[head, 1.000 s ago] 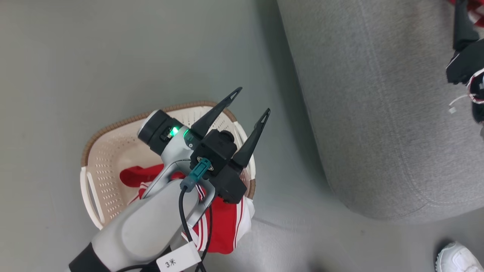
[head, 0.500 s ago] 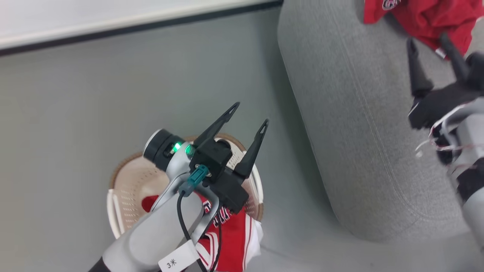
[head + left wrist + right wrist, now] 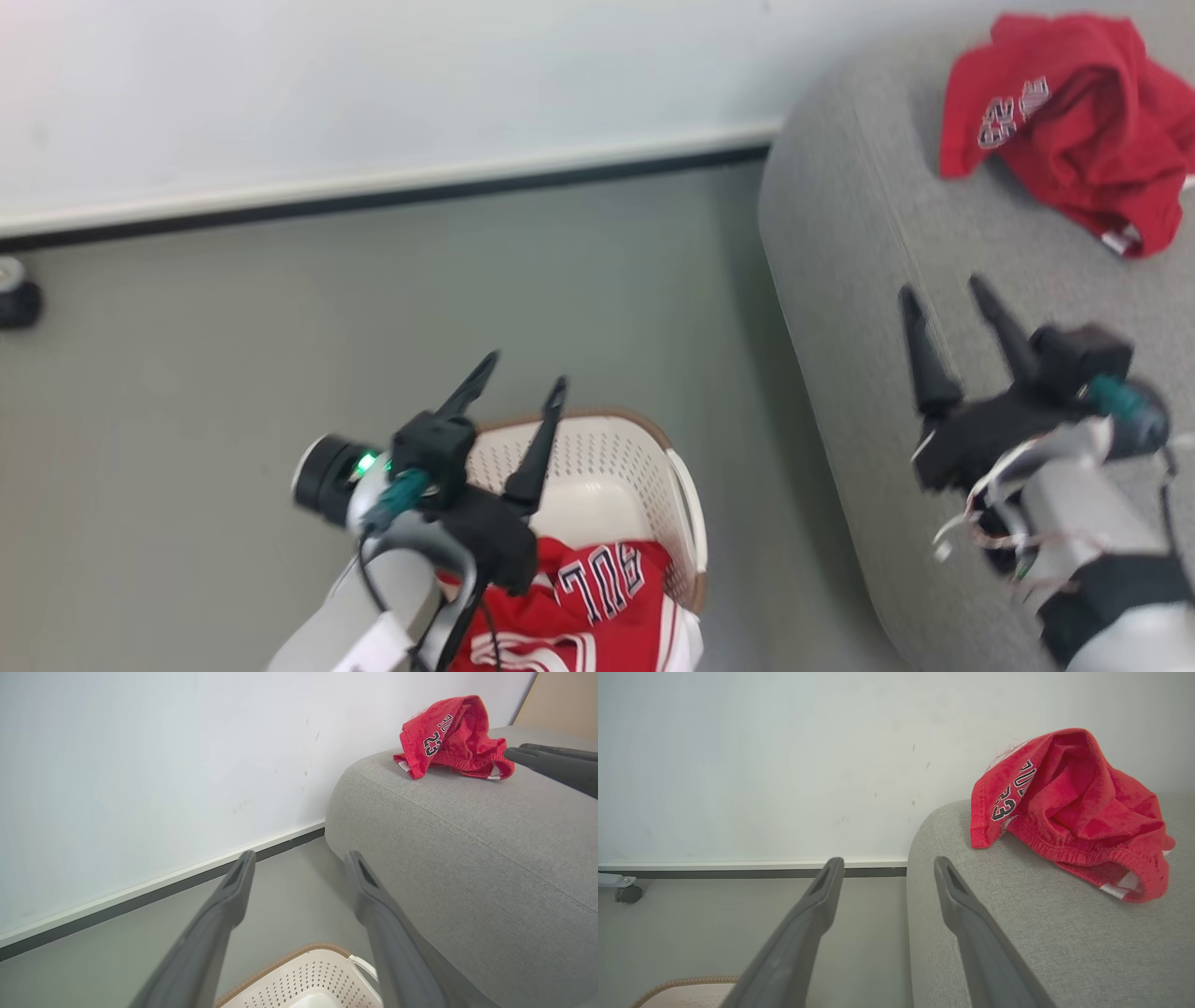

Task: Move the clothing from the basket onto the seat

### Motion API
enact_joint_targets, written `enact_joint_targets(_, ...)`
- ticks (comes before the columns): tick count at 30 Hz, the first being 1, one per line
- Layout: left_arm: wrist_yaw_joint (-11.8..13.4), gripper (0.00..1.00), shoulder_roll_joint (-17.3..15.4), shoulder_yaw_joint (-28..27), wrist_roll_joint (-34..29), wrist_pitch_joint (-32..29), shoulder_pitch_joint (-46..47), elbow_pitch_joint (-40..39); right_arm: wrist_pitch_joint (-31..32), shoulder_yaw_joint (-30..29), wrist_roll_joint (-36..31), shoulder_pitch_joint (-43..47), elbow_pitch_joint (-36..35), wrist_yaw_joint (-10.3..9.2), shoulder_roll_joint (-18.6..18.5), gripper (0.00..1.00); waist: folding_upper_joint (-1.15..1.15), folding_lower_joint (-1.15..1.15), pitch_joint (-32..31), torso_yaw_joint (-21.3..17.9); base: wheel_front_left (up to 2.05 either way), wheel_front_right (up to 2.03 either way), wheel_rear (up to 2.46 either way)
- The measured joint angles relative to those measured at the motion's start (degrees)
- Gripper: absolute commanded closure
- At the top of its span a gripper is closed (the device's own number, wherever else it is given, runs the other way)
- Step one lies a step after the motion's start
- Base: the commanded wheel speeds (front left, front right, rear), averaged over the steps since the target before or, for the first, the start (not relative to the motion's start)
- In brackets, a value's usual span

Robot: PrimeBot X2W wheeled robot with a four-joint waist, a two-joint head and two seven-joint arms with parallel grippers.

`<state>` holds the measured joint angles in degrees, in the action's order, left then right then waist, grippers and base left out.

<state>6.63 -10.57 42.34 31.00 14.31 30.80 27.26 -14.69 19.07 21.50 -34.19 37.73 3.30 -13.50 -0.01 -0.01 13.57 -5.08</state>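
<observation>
One red garment of the clothing [image 3: 1064, 121] [image 3: 451, 737] [image 3: 1069, 812], marked 23, lies crumpled on the grey seat [image 3: 859, 243] [image 3: 490, 844] [image 3: 1017, 933]. A second red garment [image 3: 579, 607] with navy lettering lies in the cream basket [image 3: 607, 457] [image 3: 317, 975] on the floor left of the seat. My left gripper [image 3: 527, 369] [image 3: 301, 858] hovers open and empty above the basket's far rim. My right gripper [image 3: 938, 289] [image 3: 887, 863] hangs open and empty over the seat's left part, short of the crumpled garment.
A white wall with a dark baseboard [image 3: 392, 191] runs behind the grey floor [image 3: 280, 327]. A small dark caster [image 3: 17, 297] [image 3: 628, 893] sits by the wall at far left. The right gripper's finger [image 3: 556, 763] shows at the left wrist view's right edge.
The head camera has tilted up, bringing the wall and the garment on the seat into view. My right gripper has drawn back from that garment; both grippers stay open.
</observation>
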Motion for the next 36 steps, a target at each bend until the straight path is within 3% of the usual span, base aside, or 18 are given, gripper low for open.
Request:
enact_joint_targets(7, 0.43, 0.0, -2.13, -4.7, 1.72, 0.01, -6.34, -0.22, 0.0, 0.23, -0.9, 8.68, -5.75, -3.6, 2.71, 0.0, 0.0, 0.0, -5.48, 2.27, 0.0, 0.0, 0.0)
enact_joint_targets(18, 0.44, 0.0, -5.41, -10.07, 3.58, 0.01, -16.96, -2.69, 0.0, -0.2, -1.46, 21.8, -13.02, -6.86, 3.63, 0.0, 0.0, 0.0, -13.2, 3.79, 0.0, 0.0, 0.0)
enact_joint_targets(26, 0.45, 0.0, -7.0, -15.85, 3.11, 0.01, -23.92, -4.7, 0.0, -0.76, -2.45, 28.49, -19.37, -7.88, 3.18, 0.0, 0.0, 0.0, -16.94, 4.42, 0.0, 0.0, 0.0)
enact_joint_targets(36, 0.47, 0.0, -5.93, -21.02, 0.7, 0.01, -29.05, -7.49, 0.0, -2.29, -2.89, 32.12, -24.1, -8.62, 2.54, 0.0, 0.01, 0.01, -17.94, 4.52, 0.0, 0.0, 0.0)
